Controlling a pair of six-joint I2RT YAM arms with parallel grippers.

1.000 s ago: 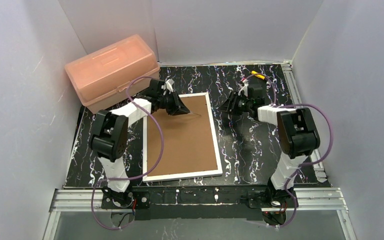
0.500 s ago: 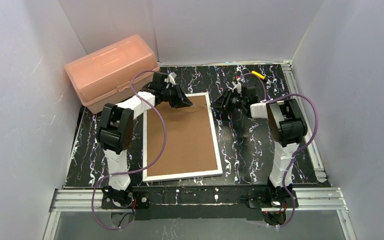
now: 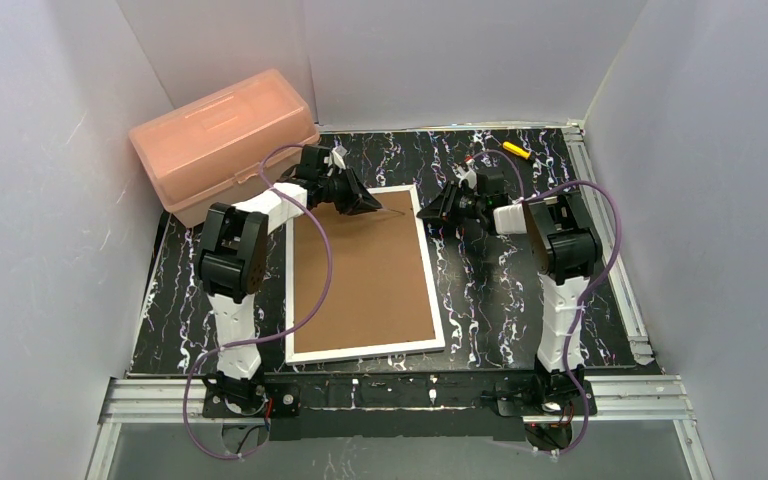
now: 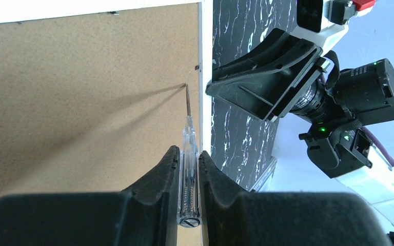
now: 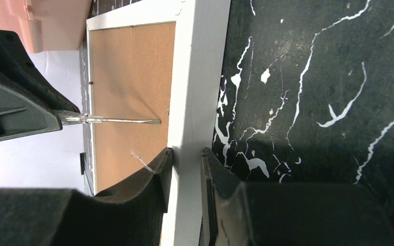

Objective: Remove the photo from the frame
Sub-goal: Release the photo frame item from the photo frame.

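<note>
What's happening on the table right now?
The frame lies face down. The left gripper holds a clear-handled screwdriver, with its tip on the brown back close to the frame's right edge. The right gripper is at that same edge, with its jaws either side of the white border. I can't tell whether they clamp it. The photo is not in view.

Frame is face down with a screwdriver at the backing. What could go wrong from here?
1. The screwdriver in the left gripper touches the backing beside the frame rim. It may slip and gouge the board.
2. The right gripper only straddles that rim, and a firm grip cannot be confirmed. If its hold is loose, prying could shift the frame.
</note>
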